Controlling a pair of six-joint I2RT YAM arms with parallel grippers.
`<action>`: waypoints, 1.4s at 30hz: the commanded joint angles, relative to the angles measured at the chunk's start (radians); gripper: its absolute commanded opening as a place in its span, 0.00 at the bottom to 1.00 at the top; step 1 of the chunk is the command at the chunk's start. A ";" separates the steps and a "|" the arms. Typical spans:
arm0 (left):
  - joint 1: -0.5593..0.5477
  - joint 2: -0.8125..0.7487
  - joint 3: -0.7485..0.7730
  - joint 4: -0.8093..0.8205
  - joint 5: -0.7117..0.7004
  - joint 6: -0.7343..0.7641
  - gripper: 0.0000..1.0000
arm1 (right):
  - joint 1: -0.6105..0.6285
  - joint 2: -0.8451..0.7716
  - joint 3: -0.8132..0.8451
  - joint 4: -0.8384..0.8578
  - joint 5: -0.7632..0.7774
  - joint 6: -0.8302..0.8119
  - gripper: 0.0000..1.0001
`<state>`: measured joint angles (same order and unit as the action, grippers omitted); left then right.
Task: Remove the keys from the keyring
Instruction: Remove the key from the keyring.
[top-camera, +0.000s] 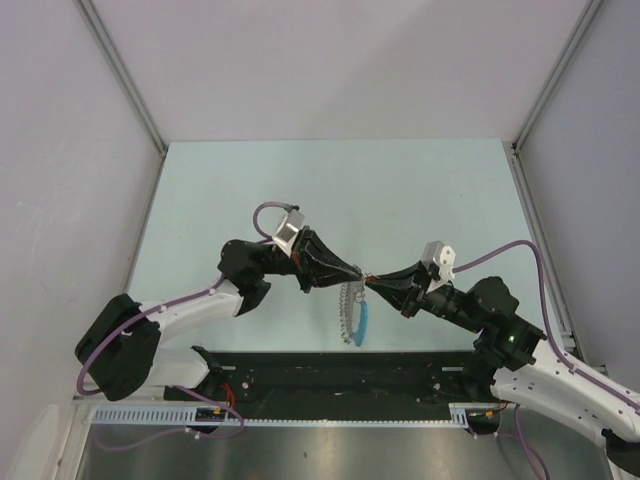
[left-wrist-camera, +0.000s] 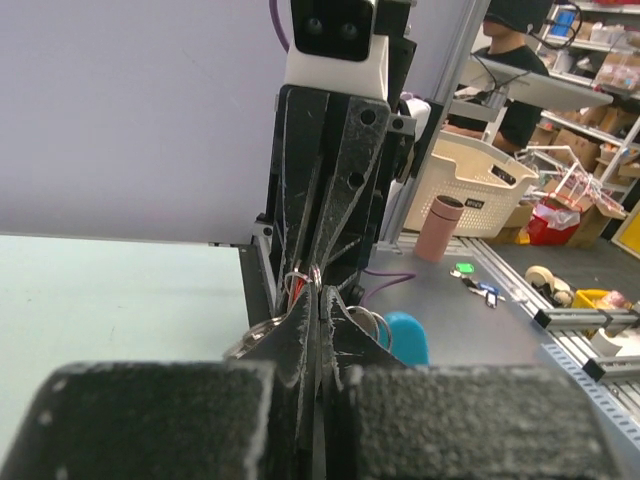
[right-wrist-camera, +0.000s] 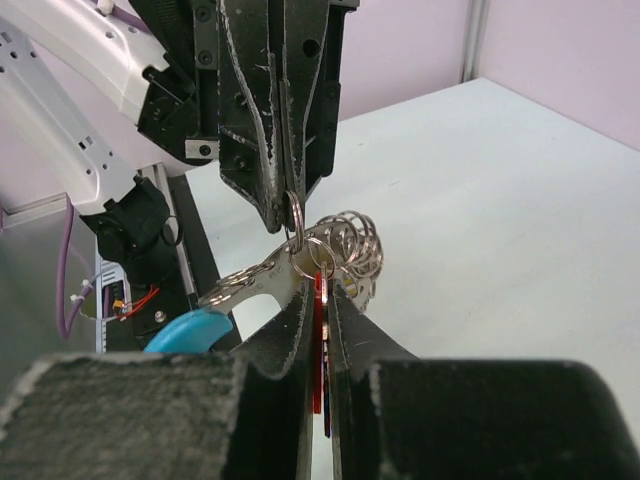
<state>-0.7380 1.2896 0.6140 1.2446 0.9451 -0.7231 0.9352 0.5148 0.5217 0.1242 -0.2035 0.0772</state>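
Both grippers meet tip to tip above the table's near middle. My right gripper (right-wrist-camera: 318, 287) is shut on the flat red key (right-wrist-camera: 317, 340), which stands on edge between its fingers. My left gripper (right-wrist-camera: 283, 222) reaches in from the left, shut on a small silvery split ring (right-wrist-camera: 298, 212) that links to the key. The keyring (top-camera: 347, 308), a floppy loop of silvery rings (right-wrist-camera: 352, 240) with a blue arc (right-wrist-camera: 188, 332), hangs below the two tips. In the left wrist view the left gripper (left-wrist-camera: 319, 292) is shut, with the blue arc (left-wrist-camera: 406, 336) just beyond.
The pale green table (top-camera: 300, 190) is walled by white panels at the back and sides. A black mat (top-camera: 330, 375) lies along the near edge between the arm bases. Off the table, a cream basket (left-wrist-camera: 470, 180) and a pink cup (left-wrist-camera: 440, 228) stand on a metal bench.
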 joint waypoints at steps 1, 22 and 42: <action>0.003 -0.016 -0.011 0.200 -0.065 -0.039 0.00 | 0.019 0.021 0.008 0.041 0.007 -0.002 0.00; 0.000 -0.068 -0.072 0.247 -0.179 -0.029 0.00 | 0.042 0.059 0.008 0.084 0.049 0.024 0.00; -0.129 -0.306 -0.068 -0.344 -0.549 0.459 0.00 | 0.059 0.125 0.008 0.141 -0.007 0.082 0.00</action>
<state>-0.8455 1.0428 0.5217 0.9325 0.5514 -0.3824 0.9863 0.6403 0.5217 0.2314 -0.1951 0.1356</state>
